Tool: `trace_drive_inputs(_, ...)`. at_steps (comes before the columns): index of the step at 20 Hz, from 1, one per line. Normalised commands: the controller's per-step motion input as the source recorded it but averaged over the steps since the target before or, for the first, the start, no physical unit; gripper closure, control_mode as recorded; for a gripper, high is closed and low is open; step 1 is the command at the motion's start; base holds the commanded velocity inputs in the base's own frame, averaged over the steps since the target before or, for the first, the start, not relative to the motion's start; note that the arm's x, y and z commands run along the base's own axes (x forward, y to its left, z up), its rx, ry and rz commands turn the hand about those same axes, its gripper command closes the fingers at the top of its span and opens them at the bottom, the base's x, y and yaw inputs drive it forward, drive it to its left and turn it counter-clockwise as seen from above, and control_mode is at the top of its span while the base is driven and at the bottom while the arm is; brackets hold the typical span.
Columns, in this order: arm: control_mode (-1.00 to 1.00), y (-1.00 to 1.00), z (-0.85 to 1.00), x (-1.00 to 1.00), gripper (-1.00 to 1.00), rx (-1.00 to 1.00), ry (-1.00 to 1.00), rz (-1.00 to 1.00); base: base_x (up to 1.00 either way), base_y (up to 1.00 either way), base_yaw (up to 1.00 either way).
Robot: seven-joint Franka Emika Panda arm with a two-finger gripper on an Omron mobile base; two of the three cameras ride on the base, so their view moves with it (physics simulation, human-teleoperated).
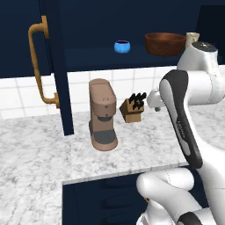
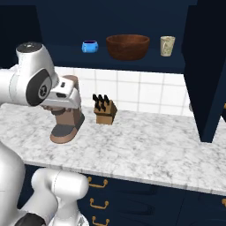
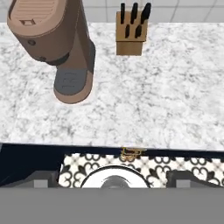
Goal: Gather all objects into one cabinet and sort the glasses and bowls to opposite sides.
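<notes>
Three vessels stand on the open navy cabinet's shelf [image 1: 88, 58] [image 2: 141, 64]. From left to right they are a small blue bowl [image 1: 122, 46] [image 2: 89, 46], a wide brown bowl [image 1: 165, 44] [image 2: 128, 47] and a beige cup [image 2: 167, 45] [image 1: 192, 38]. In the left base view my arm partly covers the cup. My gripper [image 3: 113, 180] points down over the counter's front edge, well below the shelf. It is open with nothing between its fingertips [image 3: 43, 179].
A brown coffee machine [image 1: 103, 115] [image 3: 57, 39] and a wooden knife block [image 1: 133, 108] [image 2: 105, 111] [image 3: 131, 31] stand on the marble counter [image 2: 145, 150]. Open cabinet doors hang at the left [image 1: 57, 66] and right [image 2: 205, 70]. Navy drawers with brass pulls [image 2: 98, 182] lie below.
</notes>
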Motion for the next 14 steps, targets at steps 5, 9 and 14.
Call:
trace_drive_inputs(5, -1.00, -0.29, 0.13, -1.00, -1.00, 0.00, -0.16, -0.05, 0.00, 0.00, 0.00)
trace_drive_inputs(9, -1.00, -0.02, 0.19, -0.62, -1.00, 0.00, -0.12, -0.02, 0.00, 0.00, 0.00)
trace_drive_inputs(14, -1.00, 0.00, 0.33, -0.15, -1.00, 0.00, -0.04, 0.00, 0.00, 0.00, 0.00)
